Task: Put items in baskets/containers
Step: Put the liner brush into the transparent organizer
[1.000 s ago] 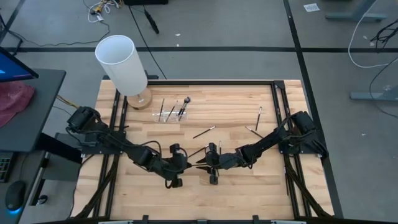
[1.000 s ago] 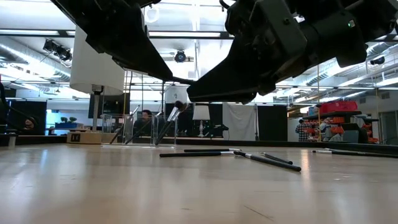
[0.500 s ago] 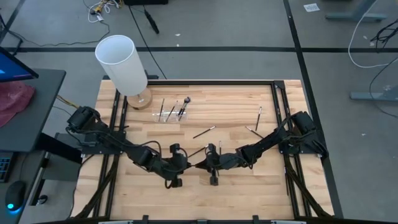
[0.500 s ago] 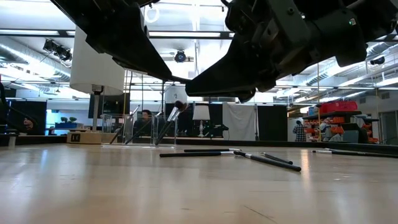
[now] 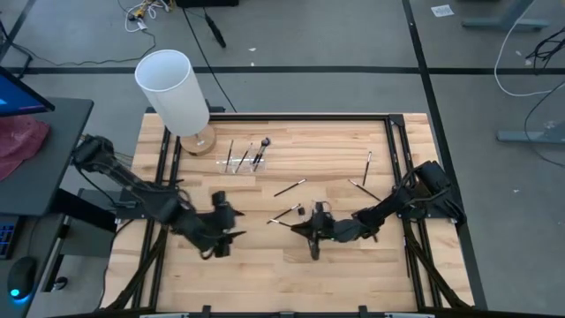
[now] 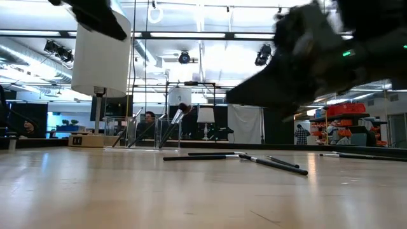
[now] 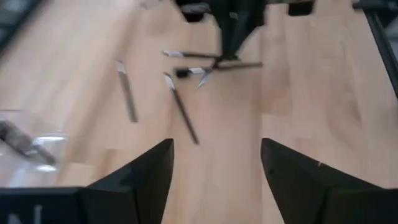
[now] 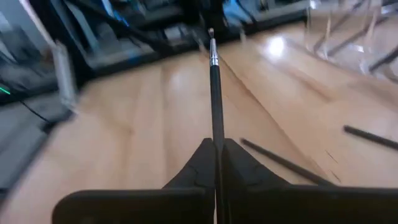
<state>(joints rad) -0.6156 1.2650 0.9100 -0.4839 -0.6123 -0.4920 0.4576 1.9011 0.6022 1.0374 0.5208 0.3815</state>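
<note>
- Two arms over one wooden table (image 5: 353,274); entries run from its left side to its right.
- Lamp-like white cylinder (image 5: 173,90) on a round wooden base, far left corner of the table.
- Left gripper (image 5: 221,231): raised over the near-left part of the table, fingers (image 7: 134,180) spread wide, nothing between them (bare wood shows in the gap in the left wrist view).
- Clear holder (image 5: 244,162): just right of the cylinder's base, near the far edge; several dark brushes (image 6: 173,121) stand leaning inside it, one with a fluffy head uppermost.
- Loose brush (image 5: 290,187): lying flat on the table, right of the holder, towards the centre.
- Held brush (image 8: 215,93): clamped by its handle in the right gripper (image 5: 311,230), silver ferrule end pointing away from the fingers towards the left arm; fingers pressed tight on the thin shaft.
- Right gripper's place: about mid-table, near side, apart from the left gripper.
- Two more brushes: one (image 5: 367,168) near the far right rail, one (image 5: 358,187) just beside the right arm.
</note>
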